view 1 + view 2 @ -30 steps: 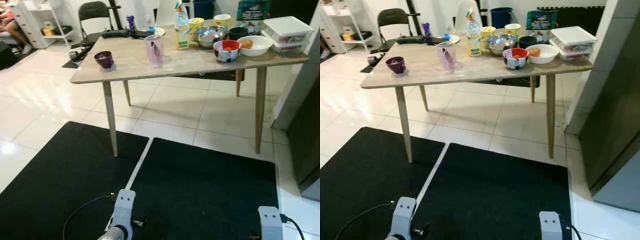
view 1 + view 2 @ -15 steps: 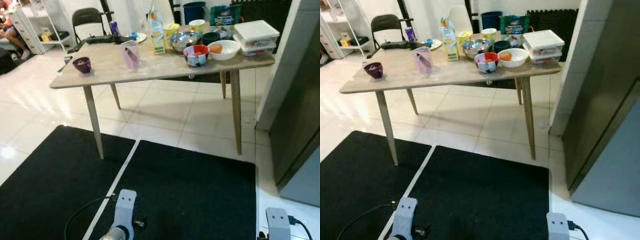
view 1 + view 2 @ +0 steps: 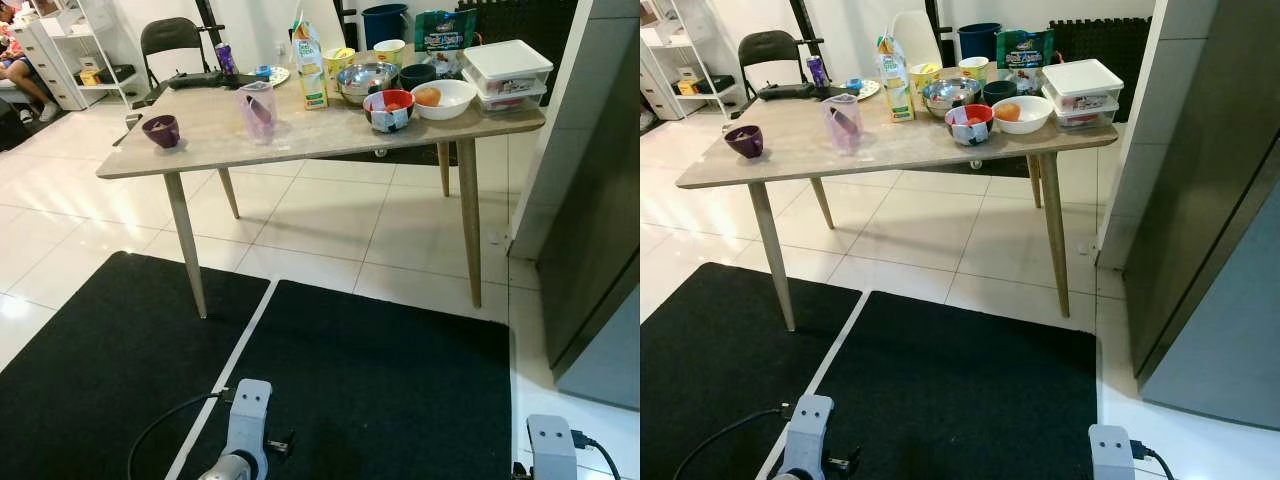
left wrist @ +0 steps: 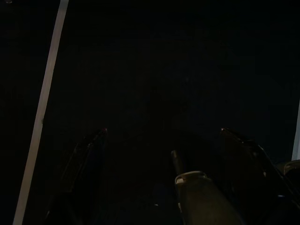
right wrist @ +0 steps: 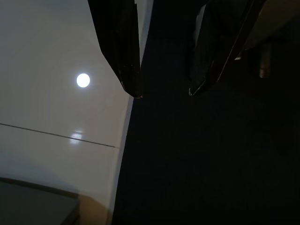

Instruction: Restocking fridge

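Head views: the table [image 3: 300, 140] carries the whole stock (carton [image 3: 309, 72], bowls [image 3: 390, 105], boxes [image 3: 508, 70]); the fridge [image 3: 1220, 250] stands shut to its right, so nothing looks restocked yet.

Wrist views: left gripper [image 4: 161, 136] and right gripper [image 5: 164, 91] hang spread, both empty, over the mat [image 3: 380, 380].

The two eye views look forward and down from the robot's head. Both show the far table [image 3: 300, 135] and the near black mats [image 3: 960, 390]. Each wrist view looks down from well above the floor [image 5: 51, 117].
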Motion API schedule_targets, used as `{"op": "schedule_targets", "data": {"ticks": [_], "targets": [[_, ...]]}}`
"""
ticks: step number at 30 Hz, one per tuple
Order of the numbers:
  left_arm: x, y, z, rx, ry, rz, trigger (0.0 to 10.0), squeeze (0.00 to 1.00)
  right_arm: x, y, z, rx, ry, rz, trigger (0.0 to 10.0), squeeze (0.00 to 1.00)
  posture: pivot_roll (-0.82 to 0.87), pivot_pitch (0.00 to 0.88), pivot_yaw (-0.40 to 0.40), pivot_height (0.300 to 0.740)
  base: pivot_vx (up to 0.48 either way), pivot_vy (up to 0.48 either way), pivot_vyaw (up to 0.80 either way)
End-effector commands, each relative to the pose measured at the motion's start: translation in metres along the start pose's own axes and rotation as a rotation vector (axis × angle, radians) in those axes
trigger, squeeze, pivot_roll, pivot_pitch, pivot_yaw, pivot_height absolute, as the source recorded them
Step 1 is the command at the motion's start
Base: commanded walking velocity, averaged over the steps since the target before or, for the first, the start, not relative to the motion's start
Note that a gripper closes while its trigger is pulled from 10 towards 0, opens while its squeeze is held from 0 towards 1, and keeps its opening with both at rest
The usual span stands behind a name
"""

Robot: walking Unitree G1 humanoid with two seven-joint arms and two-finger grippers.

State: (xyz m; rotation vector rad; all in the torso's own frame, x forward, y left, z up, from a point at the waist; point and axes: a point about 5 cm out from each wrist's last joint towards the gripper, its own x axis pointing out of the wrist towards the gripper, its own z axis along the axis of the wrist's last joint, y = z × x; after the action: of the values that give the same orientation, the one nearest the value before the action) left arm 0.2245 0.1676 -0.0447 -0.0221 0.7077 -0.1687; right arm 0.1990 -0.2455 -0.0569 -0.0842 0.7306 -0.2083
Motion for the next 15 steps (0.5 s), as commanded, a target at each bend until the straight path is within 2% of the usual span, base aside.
{"op": "schedule_targets", "data": {"ticks": [1, 2, 11, 14, 15], "targets": [[-0.002, 0.002, -0.006, -0.009, 0.024, 0.01, 10.0, 0.0, -0.001, 0.006, -0.005, 0.006, 0.02, 0.018, 10.0, 0.0, 0.01, 0.131, 0.12, 0.74, 0.0, 0.48, 0.0], [-0.002, 0.002, -0.006, -0.009, 0.024, 0.01, 10.0, 0.0, -0.001, 0.006, -0.005, 0.006, 0.02, 0.018, 10.0, 0.0, 0.01, 0.131, 0.12, 0.74, 0.0, 0.48, 0.0], [-0.001, 0.002, -0.004, -0.008, 0.02, 0.007, 10.0, 0.0, -0.001, 0.012, 0.001, 0.038, -0.025, 0.048, 10.0, 0.0, 0.01, 0.124, 0.116, 0.74, 0.0, 0.0, 0.0], [-0.001, 0.002, -0.004, -0.008, 0.018, 0.007, 10.0, 0.0, 0.0, 0.012, 0.005, 0.048, -0.056, 0.046, 10.0, 0.0, 0.01, 0.123, 0.114, 0.74, 0.0, 0.0, 0.0], [0.0, 0.001, -0.003, -0.013, 0.017, 0.006, 10.0, 0.0, 0.0, 0.01, 0.014, 0.055, -0.111, 0.032, 10.0, 0.0, 0.01, 0.12, 0.109, 0.74, 0.0, 0.0, 0.0]]}}
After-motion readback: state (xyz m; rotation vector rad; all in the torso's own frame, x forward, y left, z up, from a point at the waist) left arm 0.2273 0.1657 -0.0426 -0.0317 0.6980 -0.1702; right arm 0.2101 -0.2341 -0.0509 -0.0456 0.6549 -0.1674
